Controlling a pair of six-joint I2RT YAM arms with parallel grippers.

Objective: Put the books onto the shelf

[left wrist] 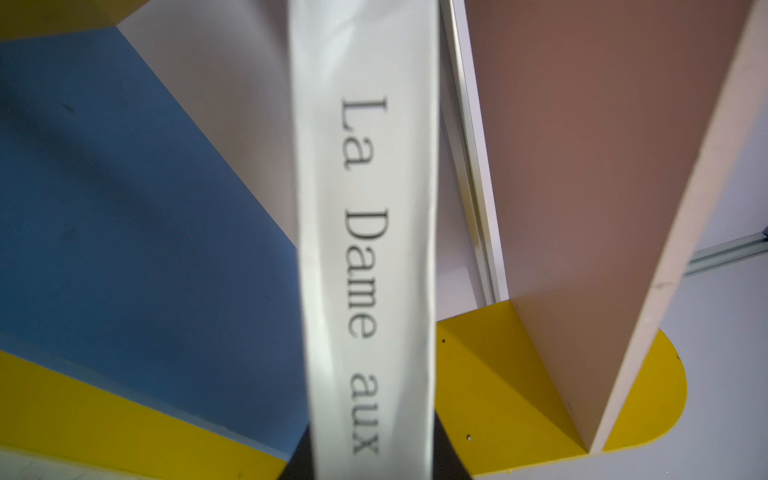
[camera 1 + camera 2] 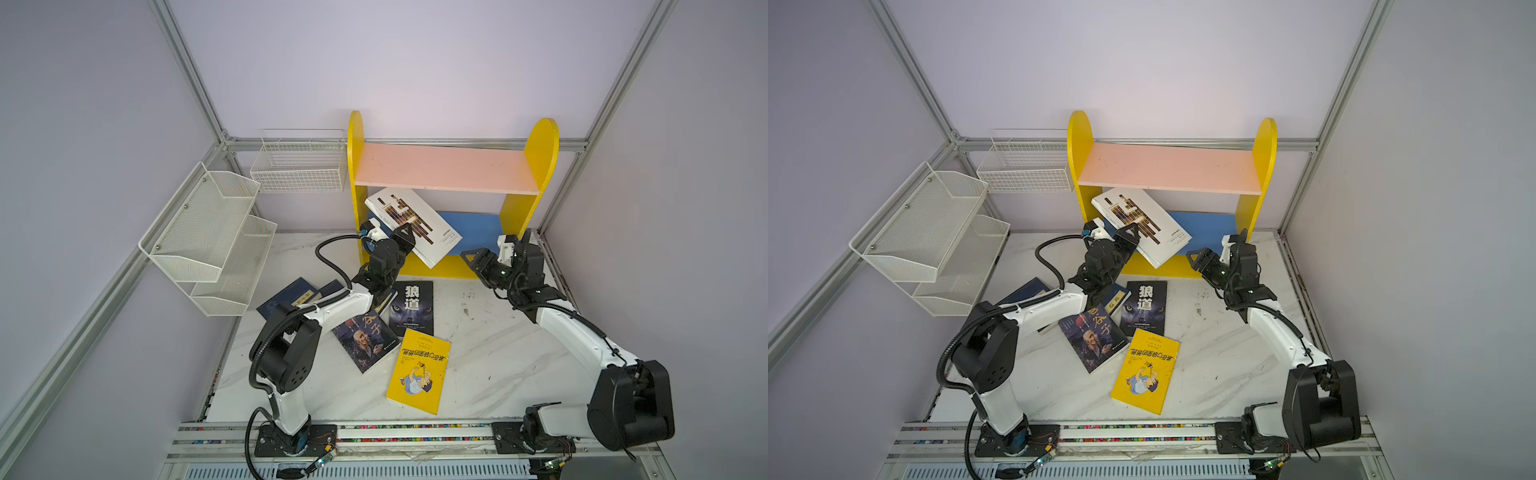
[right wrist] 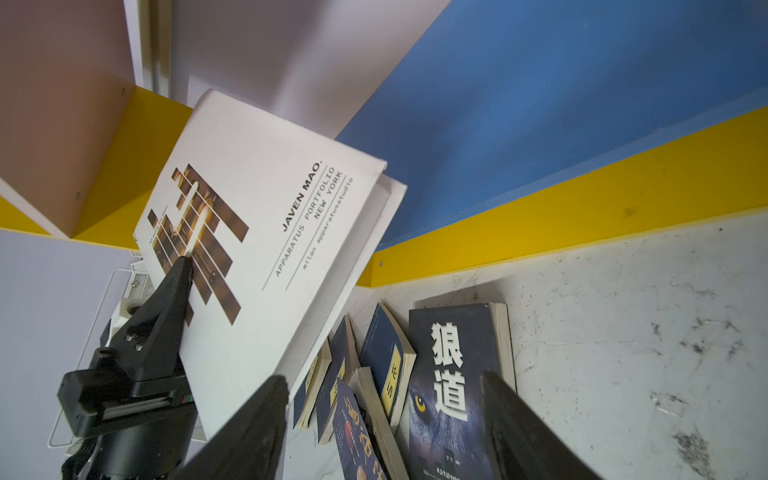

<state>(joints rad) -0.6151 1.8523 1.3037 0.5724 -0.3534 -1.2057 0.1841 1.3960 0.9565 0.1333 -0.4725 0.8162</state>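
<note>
Closest to the lens, flat on the white marbled desk (image 2: 498,353): yellow paperback with a cartoon cover (image 2: 419,371). Just behind it, also flat and close together: dark-blue paperback with a portrait cover (image 2: 365,338) and black paperback with wolf eyes (image 2: 412,307). Further left, partly hidden under the left arm: navy paperbacks with yellow title labels (image 3: 386,357). Stood at the back of the desk: yellow wooden bookcase with rounded side panels (image 2: 540,149), pink upper board (image 2: 444,168), blue lower board (image 2: 478,228). Left hand (image 2: 407,232): clamped on the large white paperback (image 2: 419,224), held it tilted in the lower opening, top corner under the pink board, lower corner jutting past the front lip. Right hand (image 2: 468,261): spread wide and empty, hovered just before the bookcase's right end.
</note>
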